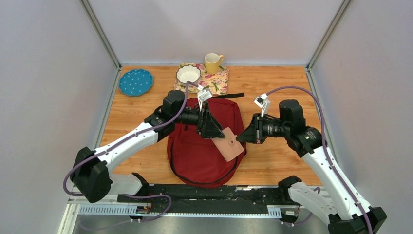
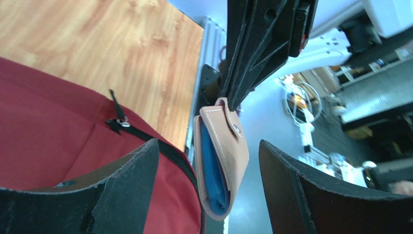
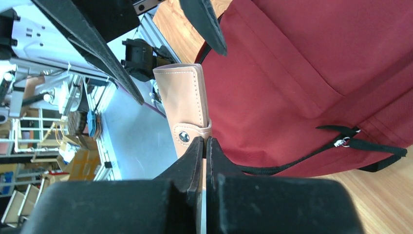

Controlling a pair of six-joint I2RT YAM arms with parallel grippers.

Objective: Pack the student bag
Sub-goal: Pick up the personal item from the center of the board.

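Overhead, the student bag (image 1: pixel 202 151) lies flat mid-table near the front edge and looks soft and floppy. At my left wrist, the left gripper (image 2: pixel 208 146) is spread wide either side of the tan snap wallet (image 2: pixel 221 156). At my right wrist, the right gripper (image 3: pixel 205 144) pinches the wallet's flap. I'd take the bag by its zipper pull (image 3: pixel 345 142).

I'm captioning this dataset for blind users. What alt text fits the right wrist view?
The right gripper pinches the snap flap of a tan pouch, with the red bag behind it. The bag's black zipper pull shows lower right, near a strip of wooden table.
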